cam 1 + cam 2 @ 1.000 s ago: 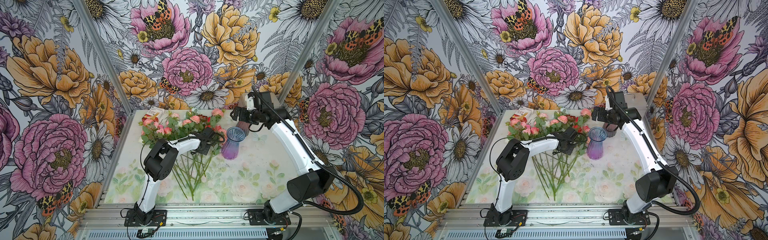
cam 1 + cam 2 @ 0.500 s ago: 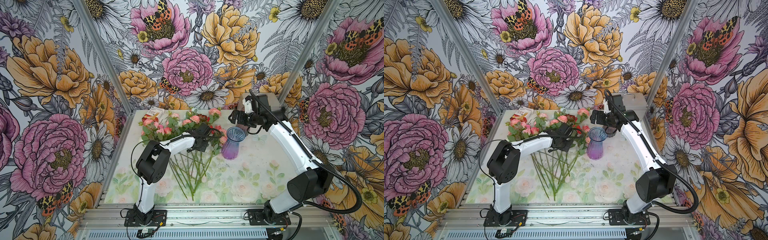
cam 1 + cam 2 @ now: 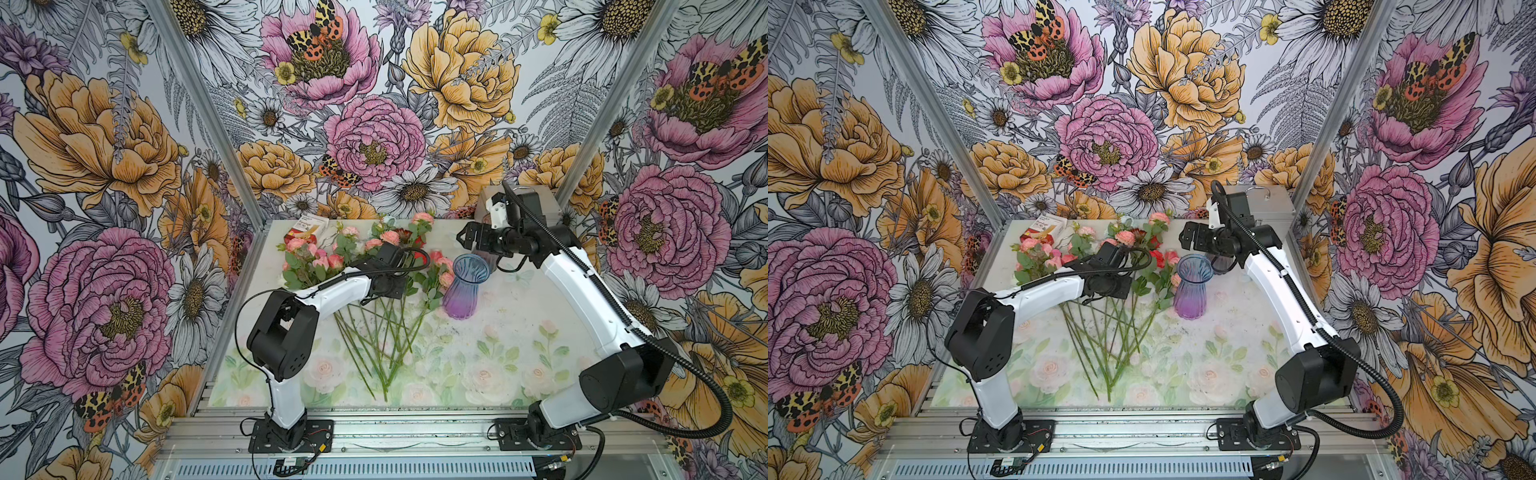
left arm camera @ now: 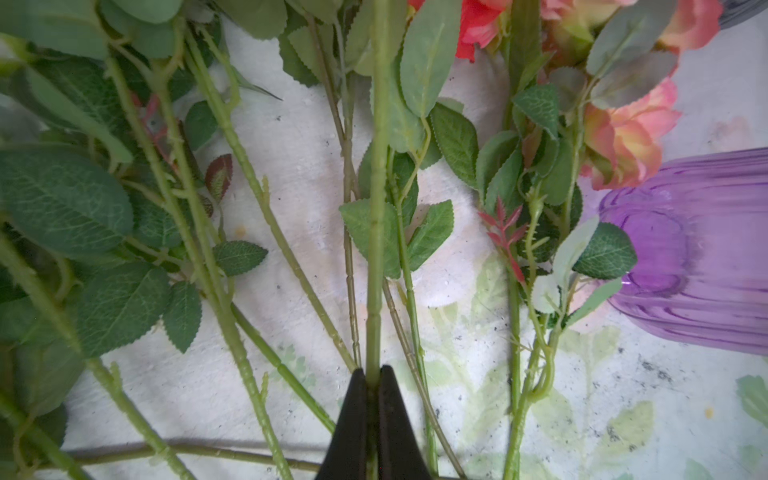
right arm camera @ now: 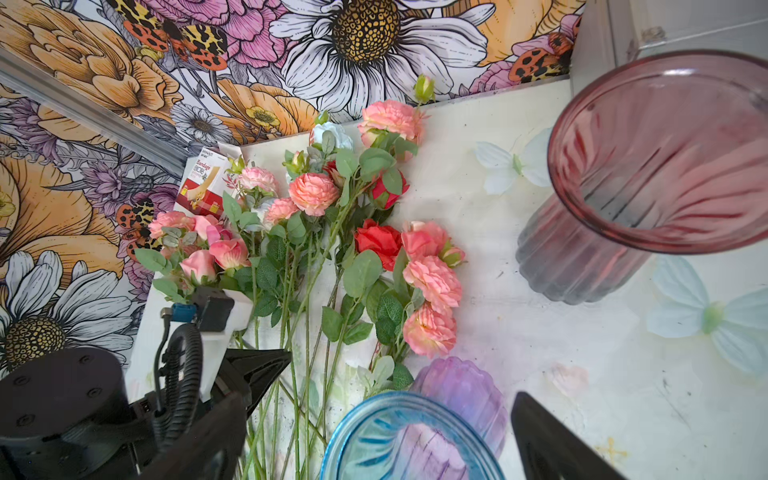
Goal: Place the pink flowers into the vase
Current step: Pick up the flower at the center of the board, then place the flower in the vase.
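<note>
In both top views the pink flowers (image 3: 328, 262) lie fanned on the tabletop (image 3: 540, 353). Their blooms point toward the back left corner and the nearest ones sit just beside the vase (image 3: 463, 291). Your left hand (image 3: 388, 289) sits over the stems. Your right hand (image 3: 466, 239) hangs spread wide above and behind the vase, holding nothing. You have open room to the right of the vase and in front of it, while the left elbow (image 3: 282, 340) stands close to the tabletop's left edge.

In the left wrist view the hand is clamped on one green stem (image 4: 376, 208); you cannot see its bloom.

In the right wrist view a second vase (image 5: 665, 166) stands just behind.

Since a second ago the left elbow has swung out toward that edge. The left hand has drawn away from the vase, and the right hand has edged toward the flowers.
</note>
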